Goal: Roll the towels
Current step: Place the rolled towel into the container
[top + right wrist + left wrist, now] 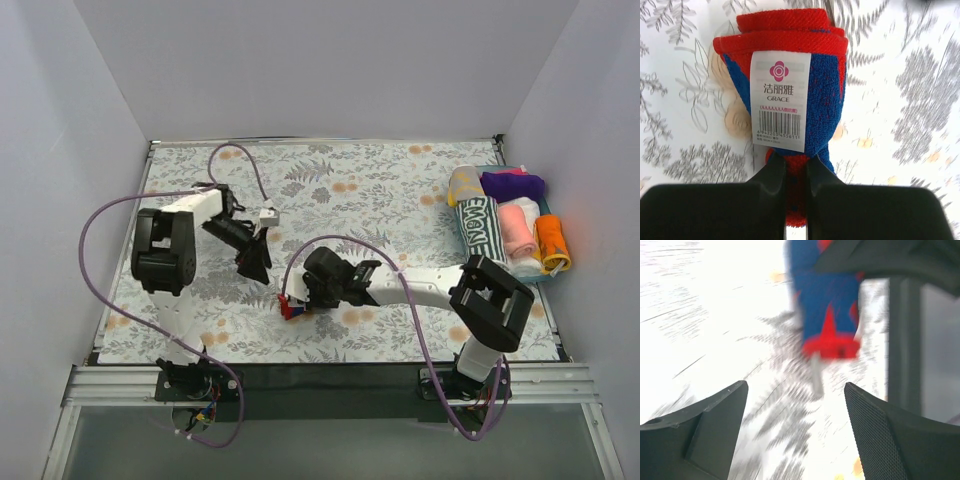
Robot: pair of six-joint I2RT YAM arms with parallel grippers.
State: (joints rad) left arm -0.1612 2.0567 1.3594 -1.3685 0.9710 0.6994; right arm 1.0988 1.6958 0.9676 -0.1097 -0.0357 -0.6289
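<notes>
- Right gripper: pinched narrow onto the lower end of the rolled red-and-blue towel, near the middle of the table covering.
- Left gripper: spread wide, holding nothing, near that towel; wrist view badly smeared.
- Label: across the roll's face, small print unreadable.
- From above: roll mostly hidden under the right gripper.
- Pink towel: rolled, among other rolls at the right edge.

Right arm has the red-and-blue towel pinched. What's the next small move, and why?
Probably lift it a little with the right gripper: its jaws are shut on the rolled red-and-blue towel, and the left gripper is open and apart from it. Then it can join the rolled towels at right.
</notes>
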